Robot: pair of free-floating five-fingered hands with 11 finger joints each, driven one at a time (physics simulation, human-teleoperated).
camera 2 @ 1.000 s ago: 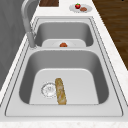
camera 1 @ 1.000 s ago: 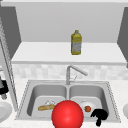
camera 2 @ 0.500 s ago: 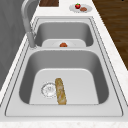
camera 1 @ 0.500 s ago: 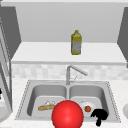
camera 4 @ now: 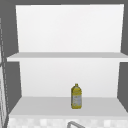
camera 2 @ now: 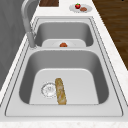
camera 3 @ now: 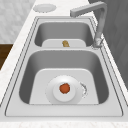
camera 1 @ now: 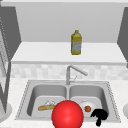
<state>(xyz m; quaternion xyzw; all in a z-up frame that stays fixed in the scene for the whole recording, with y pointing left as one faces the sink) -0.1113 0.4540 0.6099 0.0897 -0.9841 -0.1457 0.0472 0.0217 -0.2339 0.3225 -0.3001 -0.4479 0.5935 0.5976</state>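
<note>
A black right hand (camera 1: 100,116) hovers at the front rim of the sink's right basin (camera 3: 100,75), fingers curled and holding nothing, just beside the white plate (camera 3: 53,96) on the basin floor that carries a small orange-red fruit (camera 3: 65,88). Any reach for that fruit would best come straight down over the plate, fingers spread first, so the rim is not knocked. The left basin (camera 2: 100,75) holds a bread stick (camera 2: 60,91) beside the drain, a red ball (camera 1: 67,114) sits in front, and a yellow bottle (camera 1: 76,42) stands on the shelf above
</note>
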